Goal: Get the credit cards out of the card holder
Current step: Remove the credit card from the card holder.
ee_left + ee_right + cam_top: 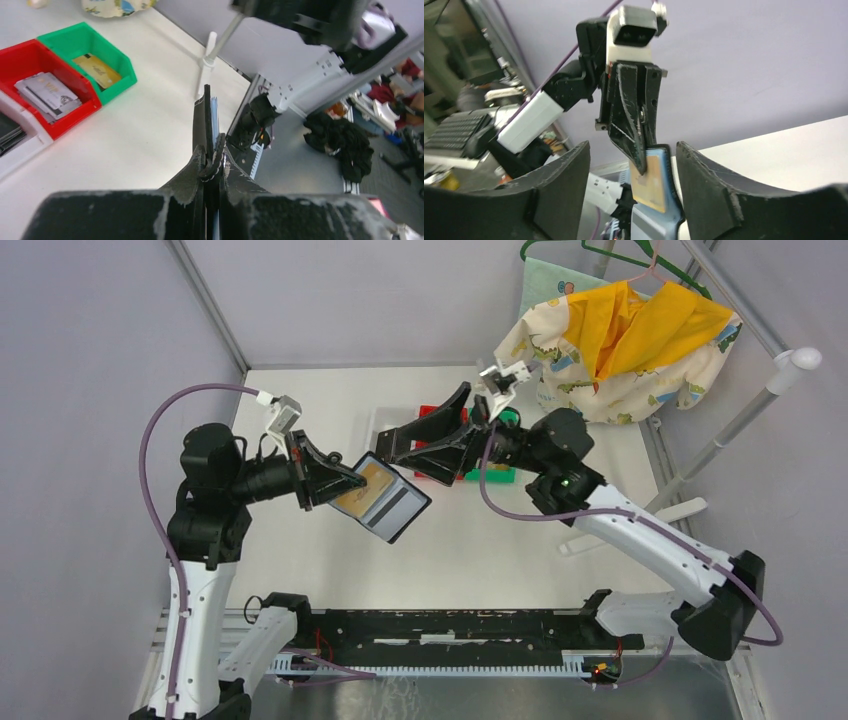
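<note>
The card holder [388, 502] hangs open in the air over the left part of the table, light blue-grey inside, with my left gripper [345, 480] shut on its left edge. A tan-gold credit card [362, 492] and a grey card with a dark stripe [397, 508] sit in it. In the left wrist view the holder [206, 125] shows edge-on between the shut jaws. My right gripper [400, 458] stands open just right of the holder, not touching it. Its wrist view shows the tan-gold card [651, 185] and the holder [659, 222] between the spread fingers [569, 185].
Behind the right gripper stand a white bin [10, 155], a red bin [30, 52] with silvery cards [47, 92] and a green bin [75, 40] with a gold card [97, 70]. Clothes [620, 330] hang on a white rack [740, 420] at the back right.
</note>
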`<state>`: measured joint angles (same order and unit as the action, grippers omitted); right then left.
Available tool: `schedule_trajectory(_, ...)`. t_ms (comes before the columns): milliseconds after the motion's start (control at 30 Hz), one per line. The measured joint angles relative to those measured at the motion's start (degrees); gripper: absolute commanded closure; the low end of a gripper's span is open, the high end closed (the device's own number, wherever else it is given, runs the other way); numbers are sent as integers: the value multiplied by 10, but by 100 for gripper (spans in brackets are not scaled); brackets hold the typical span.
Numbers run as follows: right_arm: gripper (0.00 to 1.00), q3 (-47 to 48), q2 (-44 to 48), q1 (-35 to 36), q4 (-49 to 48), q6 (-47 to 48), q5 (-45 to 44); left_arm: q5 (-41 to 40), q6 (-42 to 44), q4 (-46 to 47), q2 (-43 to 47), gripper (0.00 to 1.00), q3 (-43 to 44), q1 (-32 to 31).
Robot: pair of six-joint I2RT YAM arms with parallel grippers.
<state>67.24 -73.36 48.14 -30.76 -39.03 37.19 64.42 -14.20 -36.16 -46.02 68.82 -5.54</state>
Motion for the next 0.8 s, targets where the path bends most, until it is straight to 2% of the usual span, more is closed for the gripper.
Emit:
schedule_trajectory(133,23,0,52,-10,44,22,-53,-59,-42,21,-23,98,1,0)
schedule_trajectory(267,23,-27,59,-9,24,-9,-64,-95,-66,27,-48,98,2,0)
schedule_trajectory(467,27,-127,33,-4,-6,-71,-67,-120,-97,53,-50,98,2,0)
schedule_trajectory(633,31,-170,8,-1,-74,-131,-68,-117,-127,81,-42,98,2,0)
schedule_trajectory(800,35,-175,-23,5,-169,-178,-56,-103,-157,105,-42,98,2,0)
